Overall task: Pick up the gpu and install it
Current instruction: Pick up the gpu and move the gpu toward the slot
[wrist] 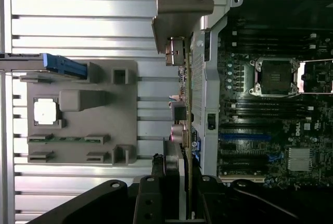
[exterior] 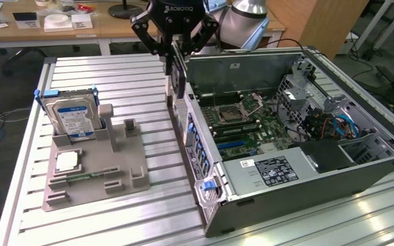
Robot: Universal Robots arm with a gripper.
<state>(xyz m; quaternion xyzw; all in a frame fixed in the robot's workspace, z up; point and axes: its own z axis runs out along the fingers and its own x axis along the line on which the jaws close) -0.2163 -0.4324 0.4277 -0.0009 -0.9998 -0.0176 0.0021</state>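
Observation:
My gripper (exterior: 175, 47) hangs over the far end of the left wall of the open computer case (exterior: 361, 97) and is shut on the gpu (exterior: 177, 79). The card hangs edge-down from the fingers, a thin dark slab just above and beside the case's rear panel. In the wrist view I see the gpu (wrist: 185, 104) edge-on, with its pale metal end bracket (wrist: 179, 8) at the far end and the gripper (wrist: 174, 180) clamped on the near end. The motherboard (exterior: 245, 123) with its blue expansion slots (wrist: 244, 136) lies inside the case, beside the card.
A grey parts fixture (exterior: 94, 164) sits on the slatted metal table at the exterior view's left. It holds an upright blue-labelled hard drive (exterior: 74, 115), a square silver CPU chip (exterior: 67, 161) and a memory stick (exterior: 80, 177). The power supply (exterior: 272, 171) fills the case's near end.

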